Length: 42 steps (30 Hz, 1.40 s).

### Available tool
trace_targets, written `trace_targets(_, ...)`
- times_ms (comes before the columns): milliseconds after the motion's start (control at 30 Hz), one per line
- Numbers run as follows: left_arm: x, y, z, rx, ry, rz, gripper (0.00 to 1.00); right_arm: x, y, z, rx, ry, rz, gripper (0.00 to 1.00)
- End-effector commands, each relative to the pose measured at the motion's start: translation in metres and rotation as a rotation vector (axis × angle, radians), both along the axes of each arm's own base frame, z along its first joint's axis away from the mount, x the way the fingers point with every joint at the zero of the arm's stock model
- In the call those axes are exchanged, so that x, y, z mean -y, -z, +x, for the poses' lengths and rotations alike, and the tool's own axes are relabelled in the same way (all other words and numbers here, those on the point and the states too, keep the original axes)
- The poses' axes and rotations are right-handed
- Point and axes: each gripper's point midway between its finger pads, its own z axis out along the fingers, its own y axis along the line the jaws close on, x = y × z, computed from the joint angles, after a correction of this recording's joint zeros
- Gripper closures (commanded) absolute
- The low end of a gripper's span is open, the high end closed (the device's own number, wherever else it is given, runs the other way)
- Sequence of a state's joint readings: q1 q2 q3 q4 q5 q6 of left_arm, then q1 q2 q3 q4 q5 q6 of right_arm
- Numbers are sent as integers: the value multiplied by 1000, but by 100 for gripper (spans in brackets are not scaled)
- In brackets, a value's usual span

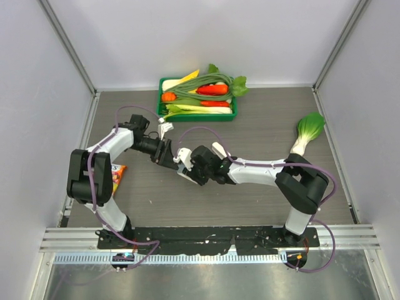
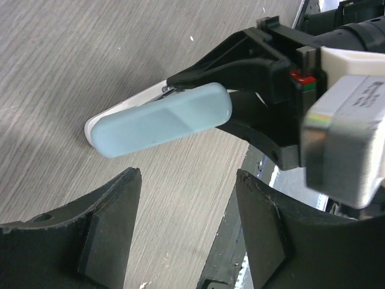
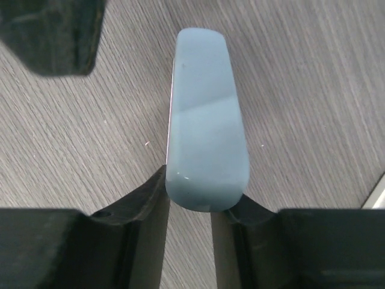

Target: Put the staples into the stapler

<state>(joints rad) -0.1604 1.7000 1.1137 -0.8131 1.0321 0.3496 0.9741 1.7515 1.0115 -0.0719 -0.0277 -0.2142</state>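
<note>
The stapler (image 3: 207, 114) is light blue on top with a white base, and it is held just above the wooden table. My right gripper (image 3: 191, 201) is shut on its near end, one black finger on each side. In the left wrist view the stapler (image 2: 162, 120) hangs ahead of my left gripper (image 2: 187, 208), which is open and empty with bare table between its fingers. In the top view the left gripper (image 1: 167, 153) and the right gripper (image 1: 185, 167) meet tip to tip at the table's middle. The staples box is not in view.
A green tray (image 1: 161, 84) of toy vegetables stands at the back centre. A bok choy (image 1: 309, 130) lies at the right. A colourful candy bag (image 1: 117, 174) lies by the left arm. Walls close in the table on the left, right and back.
</note>
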Motion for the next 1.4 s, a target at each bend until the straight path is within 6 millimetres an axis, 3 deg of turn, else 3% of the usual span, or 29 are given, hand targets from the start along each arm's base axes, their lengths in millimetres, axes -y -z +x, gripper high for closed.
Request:
trace_targets(0, -9, -23, 13, 85, -25, -23, 32, -10, -42, 8, 76, -20, 100, 60)
trace_targets(400, -28, -36, 18, 124, -66, -20, 31, 4, -61, -1, 77, -52, 101, 52)
trace_targets(500, -36, -42, 19, 143, -94, -20, 27, 11, -78, -2, 115, -61, 106, 48)
trace_targets(633, -45, -58, 22, 240, -123, 1, 1, 29, -101, 1, 171, -63, 54, 38)
trace_targets(667, -45, -69, 21, 287, -134, 3, 0, 31, -116, 4, 196, -59, 65, 36)
trace_targets(700, -56, -72, 24, 310, -179, 25, 0, 41, -120, 9, 219, -32, 35, 24)
trace_targets(767, -60, -90, 25, 400, -219, 33, 0, 50, -142, 13, 278, -13, 43, 18)
trace_targets(867, -68, -108, 32, 533, -269, 74, 0, 72, -163, 26, 348, 72, 9, 17)
trace_targets(967, -81, -141, 40, 695, -379, 133, 0, 105, -189, 45, 430, 197, -46, 16)
trace_targets(1067, -104, -175, 49, 815, -545, 219, 0, 146, -219, 66, 506, 350, -71, 16)
trace_targets(1133, -113, -198, 43, 893, -599, 245, 0, 180, -247, 76, 541, 449, -18, 16)
trace_targets(1200, -117, -221, 38, 961, -646, 239, 0, 203, -274, 78, 582, 523, 47, 15)
trace_targets(1267, -123, -242, 31, 986, -694, 247, 0, 239, -307, 73, 657, 626, 104, 15)
trace_targets(1367, -134, -264, 26, 1034, -765, 276, 0, 279, -342, 55, 767, 730, 150, 15)
